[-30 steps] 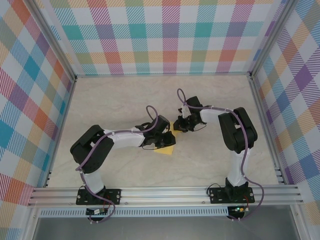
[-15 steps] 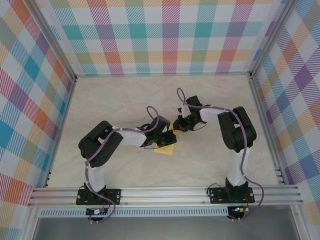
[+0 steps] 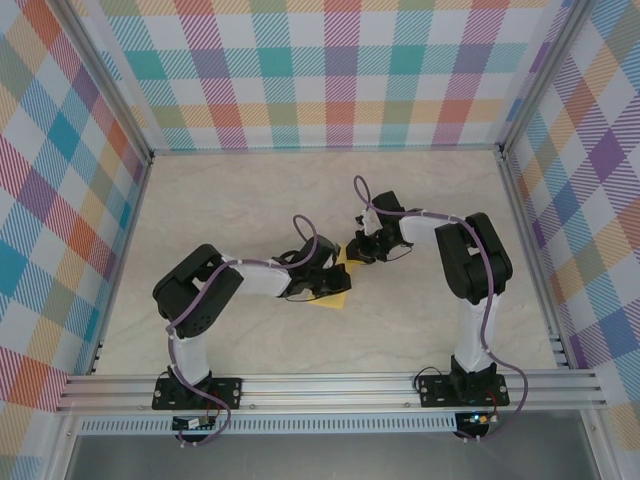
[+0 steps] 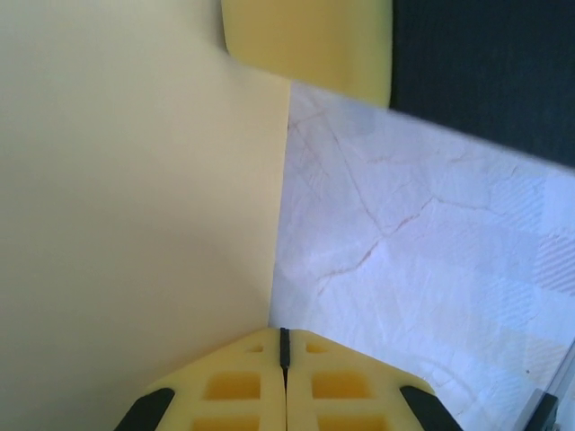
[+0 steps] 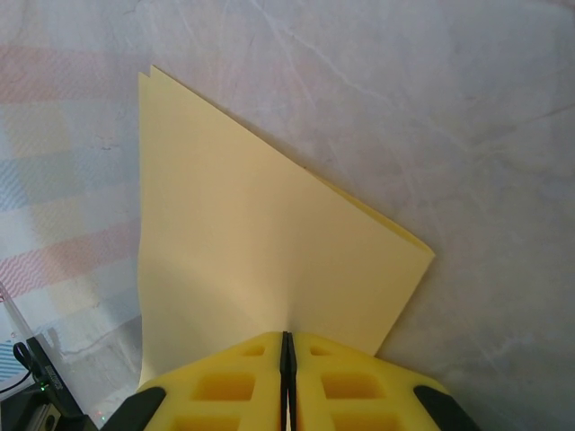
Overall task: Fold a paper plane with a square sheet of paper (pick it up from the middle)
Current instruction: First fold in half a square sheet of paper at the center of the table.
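The square sheet of paper (image 3: 337,296) is yellow and folded double, lying on the table between both grippers. In the right wrist view, the paper (image 5: 252,233) shows two layers along its far edge and puckers into my right gripper (image 5: 285,337), which is shut on its near edge. My left gripper (image 4: 285,332) is shut, with its tips at the paper's (image 4: 135,224) right edge; I cannot tell if paper sits between the jaws. From above, the left gripper (image 3: 327,282) lies over the sheet and the right gripper (image 3: 353,253) meets its far corner.
Pale marble tabletop (image 3: 230,200) lies all around the paper. Checked walls on metal posts (image 3: 522,190) close in three sides. A metal rail (image 3: 330,385) carrying the arm bases runs along the near edge.
The left gripper's jaws have closed at the paper's edge, and the left arm's elbow has shifted slightly right. The right arm and the paper have stayed put.
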Robot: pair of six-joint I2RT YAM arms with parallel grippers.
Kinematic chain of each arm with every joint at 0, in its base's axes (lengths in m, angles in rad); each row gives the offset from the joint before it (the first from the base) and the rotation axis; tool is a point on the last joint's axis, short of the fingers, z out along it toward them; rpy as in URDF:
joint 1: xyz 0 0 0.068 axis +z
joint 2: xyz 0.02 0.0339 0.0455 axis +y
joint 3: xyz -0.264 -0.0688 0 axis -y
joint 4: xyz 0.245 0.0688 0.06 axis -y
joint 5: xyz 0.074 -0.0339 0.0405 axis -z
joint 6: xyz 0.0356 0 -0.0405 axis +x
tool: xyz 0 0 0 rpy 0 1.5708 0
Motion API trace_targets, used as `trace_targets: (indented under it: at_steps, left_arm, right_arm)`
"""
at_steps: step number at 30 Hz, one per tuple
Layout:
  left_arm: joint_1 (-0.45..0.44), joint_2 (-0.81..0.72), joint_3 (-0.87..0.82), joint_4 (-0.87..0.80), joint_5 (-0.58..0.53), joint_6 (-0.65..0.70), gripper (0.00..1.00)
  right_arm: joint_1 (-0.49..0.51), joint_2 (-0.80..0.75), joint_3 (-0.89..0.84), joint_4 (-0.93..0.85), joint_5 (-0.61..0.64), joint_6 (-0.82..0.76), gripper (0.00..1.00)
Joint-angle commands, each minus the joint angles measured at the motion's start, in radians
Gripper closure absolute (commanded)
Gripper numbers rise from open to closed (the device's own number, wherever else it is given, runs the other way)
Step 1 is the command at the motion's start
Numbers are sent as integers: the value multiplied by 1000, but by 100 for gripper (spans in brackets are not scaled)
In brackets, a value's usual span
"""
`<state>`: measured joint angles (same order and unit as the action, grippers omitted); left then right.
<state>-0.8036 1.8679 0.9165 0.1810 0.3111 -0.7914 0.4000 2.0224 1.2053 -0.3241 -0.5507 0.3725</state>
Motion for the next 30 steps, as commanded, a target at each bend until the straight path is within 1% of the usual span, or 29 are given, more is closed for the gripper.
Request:
trace_targets:
  at_steps: [1,5,10,22,27,30]
  left_arm:
    - [-39,-39,-66,-137,-4,21,93]
    - [-55,-60,-112,-120,1,13,93]
    - [-82,-72,-131,-119,11,22,93]
    - [-115,-145,-145,-242,-10,58,93]
    - [-114,-210,-102,-245,-26,51,92]
    - [-101,-266,-68,-251,-66,31,89]
  right_arm:
    - [-1,45,10,-20,44,-17,91]
    - [0,52,13,-21,46,-15,91]
    - [-1,55,15,-22,48,-14,91]
    - [-1,56,14,-19,48,-10,91]
    - [-1,35,18,-12,10,2,91]
    - [-1,-15,28,-13,-11,20,91]
